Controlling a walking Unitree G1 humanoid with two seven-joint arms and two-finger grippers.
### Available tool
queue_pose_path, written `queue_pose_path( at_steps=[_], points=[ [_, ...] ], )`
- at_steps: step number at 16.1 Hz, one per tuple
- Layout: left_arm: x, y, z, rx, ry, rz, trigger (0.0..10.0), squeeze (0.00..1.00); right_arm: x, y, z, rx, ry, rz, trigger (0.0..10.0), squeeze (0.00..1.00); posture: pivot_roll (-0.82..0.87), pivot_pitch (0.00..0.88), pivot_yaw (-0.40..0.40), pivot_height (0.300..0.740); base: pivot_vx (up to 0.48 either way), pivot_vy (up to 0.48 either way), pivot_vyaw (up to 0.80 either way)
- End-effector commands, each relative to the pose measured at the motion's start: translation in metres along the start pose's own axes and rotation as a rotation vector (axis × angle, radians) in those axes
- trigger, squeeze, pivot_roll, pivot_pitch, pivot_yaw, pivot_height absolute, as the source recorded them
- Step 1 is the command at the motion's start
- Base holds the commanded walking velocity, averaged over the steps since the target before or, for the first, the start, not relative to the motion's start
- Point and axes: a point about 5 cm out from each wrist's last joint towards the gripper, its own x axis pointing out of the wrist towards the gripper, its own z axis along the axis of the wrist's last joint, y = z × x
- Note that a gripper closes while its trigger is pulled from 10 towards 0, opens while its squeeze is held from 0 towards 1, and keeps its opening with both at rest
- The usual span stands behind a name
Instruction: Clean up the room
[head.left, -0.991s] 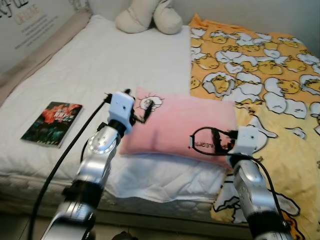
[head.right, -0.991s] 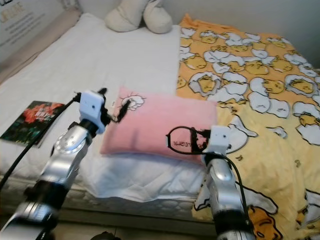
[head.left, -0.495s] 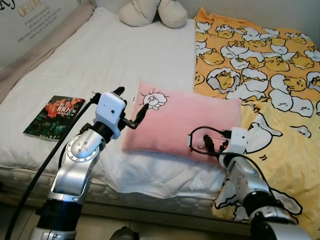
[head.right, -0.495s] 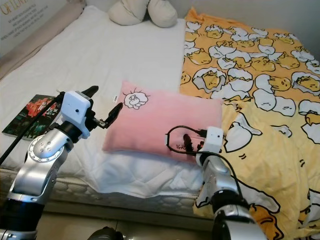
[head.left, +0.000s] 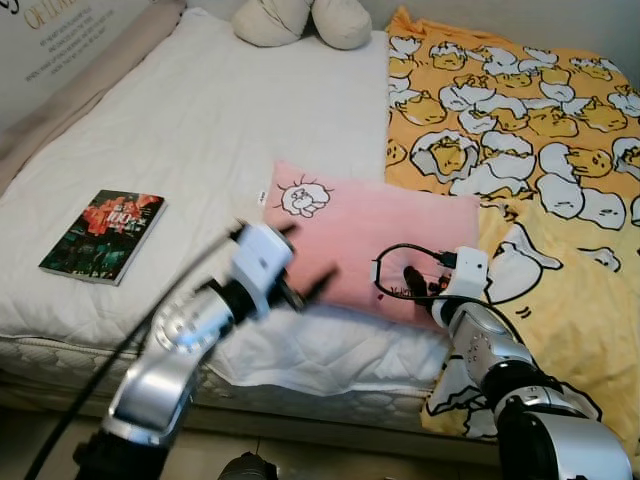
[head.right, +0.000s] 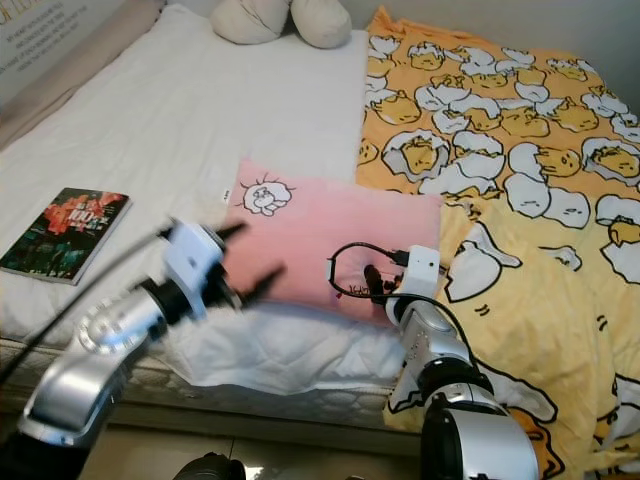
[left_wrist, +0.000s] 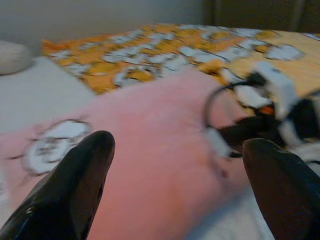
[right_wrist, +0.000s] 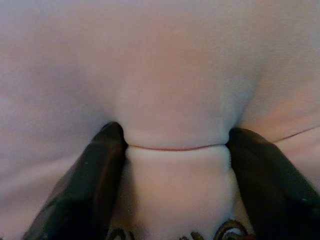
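Right tool (right_wrist: 172, 150): pinching the pillow's (head.left: 370, 240) top face.
Left tool (head.left: 305, 290): open, empty, swung right toward the pillow.
Meaning: two-handed lift likely.

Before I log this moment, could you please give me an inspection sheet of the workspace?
Surface: bed with a white sheet; mattress edge faces the robot.
Job's things: pink pillow lies flat near the bed's front edge, cartoon print at one corner.
Clutter: book flat on the sheet to the robot's left; cream plush toy at the bed's far end.
Grippers: left gripper open, blurred, at the pillow's front left edge, nothing between its fingers; right gripper pinches a fold of the pillow's top face.
Cables: black cable loop at the right wrist; another along the left arm.
Surroundings: yellow patterned blanket covers the bed's right side; wall with lettering at far left.
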Motion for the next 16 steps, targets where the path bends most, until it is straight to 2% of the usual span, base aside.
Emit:
queue_pose_path(
  at_steps=[1, 6, 11, 14, 16],
  points=[
    [0.001, -0.002, 0.005, 0.035, -0.006, -0.028, 10.0, 0.00, -0.002, 0.001, -0.023, 0.026, 0.096, -0.007, 0.0, 0.00, 0.22, 0.095, -0.029, 0.740, 0.000, 0.000, 0.00],
    [0.008, 0.005, 0.004, 0.058, 0.019, -0.012, 10.0, 0.00, -0.006, -0.012, -0.023, 0.011, 0.103, -0.020, 0.0, 0.00, 0.18, 0.083, -0.031, 0.740, 0.000, 0.000, 0.00],
    [0.010, 0.004, -0.002, 0.067, 0.037, -0.008, 10.0, 0.00, -0.006, -0.014, -0.020, -0.002, 0.095, -0.007, 0.0, 0.00, 0.17, 0.066, -0.039, 0.740, 0.000, 0.000, 0.00],
    [0.011, 0.008, -0.004, 0.078, 0.046, -0.001, 10.0, 0.00, -0.006, -0.014, -0.017, -0.050, 0.088, 0.015, 0.0, 0.00, 0.18, 0.047, -0.041, 0.740, 0.000, 0.000, 0.00],
    [0.010, 0.019, -0.012, 0.104, 0.102, 0.039, 10.0, 0.00, -0.006, -0.015, -0.006, -0.152, 0.074, 0.067, 0.0, 0.00, 0.17, 0.019, -0.047, 0.740, 0.000, 0.000, 0.00]
  ],
)
